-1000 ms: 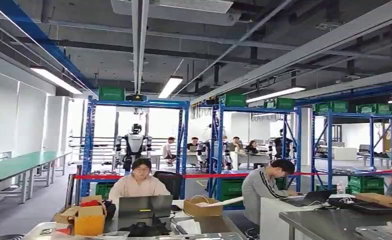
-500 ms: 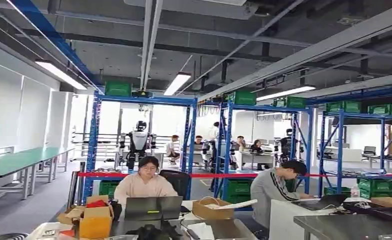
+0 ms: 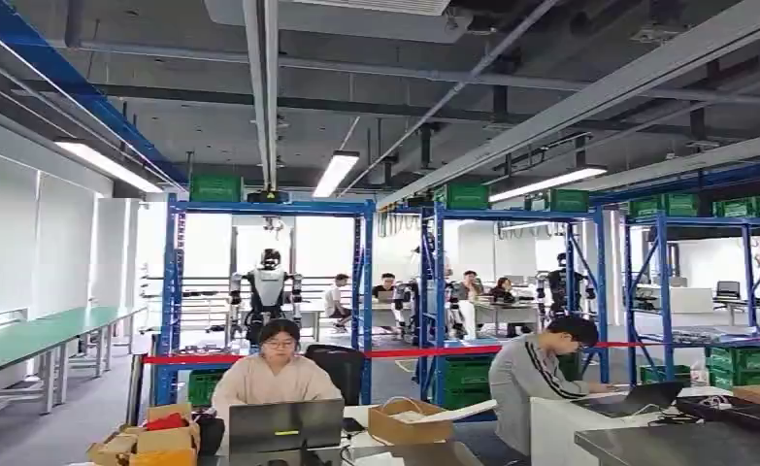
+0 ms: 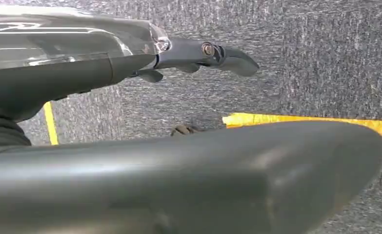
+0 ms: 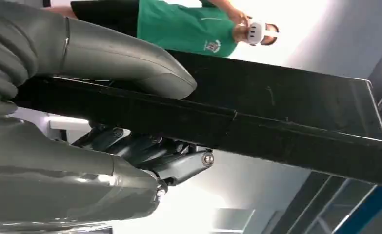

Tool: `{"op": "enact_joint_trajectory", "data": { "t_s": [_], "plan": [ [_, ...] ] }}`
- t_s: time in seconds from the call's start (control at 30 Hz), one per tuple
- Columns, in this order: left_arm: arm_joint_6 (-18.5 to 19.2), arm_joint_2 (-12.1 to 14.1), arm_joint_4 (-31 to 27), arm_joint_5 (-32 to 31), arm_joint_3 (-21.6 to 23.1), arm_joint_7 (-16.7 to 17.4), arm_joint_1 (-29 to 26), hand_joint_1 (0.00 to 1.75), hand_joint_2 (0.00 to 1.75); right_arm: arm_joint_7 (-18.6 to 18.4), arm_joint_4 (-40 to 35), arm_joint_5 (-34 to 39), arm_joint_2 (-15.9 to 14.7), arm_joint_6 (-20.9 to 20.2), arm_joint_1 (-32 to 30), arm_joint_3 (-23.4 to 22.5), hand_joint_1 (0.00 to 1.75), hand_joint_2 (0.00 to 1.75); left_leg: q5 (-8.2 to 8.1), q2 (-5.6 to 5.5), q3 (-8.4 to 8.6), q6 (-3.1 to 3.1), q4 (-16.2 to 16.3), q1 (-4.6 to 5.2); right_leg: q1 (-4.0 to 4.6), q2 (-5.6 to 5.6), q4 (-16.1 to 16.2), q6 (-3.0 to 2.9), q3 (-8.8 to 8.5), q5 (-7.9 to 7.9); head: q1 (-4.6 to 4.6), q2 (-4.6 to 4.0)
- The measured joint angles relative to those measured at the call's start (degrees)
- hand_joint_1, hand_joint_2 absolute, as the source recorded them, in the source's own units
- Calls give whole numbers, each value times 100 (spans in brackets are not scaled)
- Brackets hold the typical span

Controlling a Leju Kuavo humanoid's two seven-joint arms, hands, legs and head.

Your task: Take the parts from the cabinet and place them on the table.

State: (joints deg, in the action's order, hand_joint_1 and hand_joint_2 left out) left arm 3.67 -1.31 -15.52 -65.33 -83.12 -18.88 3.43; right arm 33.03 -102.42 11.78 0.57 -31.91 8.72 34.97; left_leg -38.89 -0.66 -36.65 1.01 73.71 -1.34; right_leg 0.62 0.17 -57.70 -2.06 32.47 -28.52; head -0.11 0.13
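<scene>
While your right hand (image 5: 130,122) clamps a flat black tray (image 5: 296,122), thumb on top, your left hand (image 4: 198,53) hangs with fingers apart over grey carpet (image 4: 325,58) crossed by yellow tape (image 4: 301,120).

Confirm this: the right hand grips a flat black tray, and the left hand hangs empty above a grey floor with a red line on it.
Not quite: the line on the floor is yellow, as the left wrist view shows. The rest holds: the right hand grips the black tray, and the left hand hangs empty.
</scene>
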Motion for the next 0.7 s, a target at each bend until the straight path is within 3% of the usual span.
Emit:
{"op": "enact_joint_trajectory", "data": {
  "t_s": [0.03, 0.07, 0.17, 0.23, 0.27, 0.33, 0.4, 0.43, 0.5, 0.53, 0.57, 0.6, 0.67, 0.7],
  "plan": [
    [0, 0, 0, -2, 0, 0, -15, 0, 175, 0, 2, 0, 0, 0, -7, 0, 175, 175, 29, 1, -143, 7, 103, 3, 5, 14, 0, -3, -38, -34, 0, 0],
    [0, 2, 0, -2, 0, 0, -28, 0, 175, 0, 2, 0, 0, 0, -8, 0, 175, 175, 208, 1, -156, -1, -38, 9, 7, 28, 0, 0, -89, -73, 0, 0],
    [0, 9, 0, -11, 0, -7, -28, 0, 175, 0, 2, 0, 0, 0, -5, -2, 175, 175, 1175, 11, 192, -97, -1265, 46, 16, 22, 3, 38, -290, -224, 0, 0],
    [0, 26, 0, -15, 2, -7, -1, 0, 175, -2, 7, 2, 0, 0, 2, -11, 175, 175, 902, 27, 209, -133, -1408, 116, 7, 26, -13, 99, -264, -259, 0, 2],
    [0, 28, 0, -17, 4, -9, -19, 0, 175, -7, 7, 0, 0, 0, -4, -18, 175, 175, 1031, 27, 201, -172, -1411, 124, 3, 21, -3, 148, -277, -296, 2, 2],
    [-4, 44, 0, -17, 2, -11, -42, 0, 175, -7, 2, 2, 0, 0, 1, -37, 175, 175, 1006, 25, 272, -248, -1443, 104, 10, 22, -62, 214, -326, -282, -2, 0],
    [0, 42, 0, -20, 4, -15, -23, 0, 175, -9, -13, 4, 0, 0, 16, -57, 175, 175, 995, 24, 370, -288, -1502, 51, 3, 14, -350, 288, -226, -437, -2, 0],
    [0, 44, 0, -20, 4, -17, -19, 0, 175, -9, -11, 4, -2, 0, 27, -63, 175, 175, 967, 26, 401, -304, -1502, 41, -22, 12, -710, 319, -20, -592, -2, 0],
    [2, 44, 0, -26, 4, -24, -16, 0, 175, -9, -11, 2, -9, -2, 2, -76, 175, 175, 889, 26, 460, -297, -1501, 29, -68, 9, -1603, 382, 549, -933, 0, 0],
    [2, 44, 0, -28, 4, -24, -16, 0, 175, -9, -7, 2, -15, -2, -7, -81, 175, 175, 840, 26, 510, -286, -1501, 22, -83, 8, -1873, 404, 771, -957, -2, 0],
    [2, 44, 0, -28, 4, -24, -22, 0, 175, -9, -4, 2, -17, -2, -7, -81, 175, 175, 800, 25, 564, -273, -1501, 17, -90, 7, -1838, 421, 833, -836, -2, 0],
    [2, 44, 0, -30, 4, -24, -27, 0, 175, -9, -4, 2, -17, -2, -5, -83, 175, 175, 737, 23, 644, -254, -1501, 6, -92, 8, -1543, 430, 769, -555, -2, 0],
    [2, 44, 0, -37, 7, -31, -23, 0, 175, -18, -4, 0, -17, -2, -2, -83, 175, 175, 613, 19, 834, -217, -1508, -16, -89, 4, -472, 395, 406, 194, -2, 0],
    [2, 44, 0, -41, 7, -35, -16, 0, 175, -26, 2, -2, -22, -4, -3, -83, 175, 175, 582, 19, 877, -191, -1527, -22, -68, 8, -321, 390, 345, 208, -2, 0]
  ]
}}
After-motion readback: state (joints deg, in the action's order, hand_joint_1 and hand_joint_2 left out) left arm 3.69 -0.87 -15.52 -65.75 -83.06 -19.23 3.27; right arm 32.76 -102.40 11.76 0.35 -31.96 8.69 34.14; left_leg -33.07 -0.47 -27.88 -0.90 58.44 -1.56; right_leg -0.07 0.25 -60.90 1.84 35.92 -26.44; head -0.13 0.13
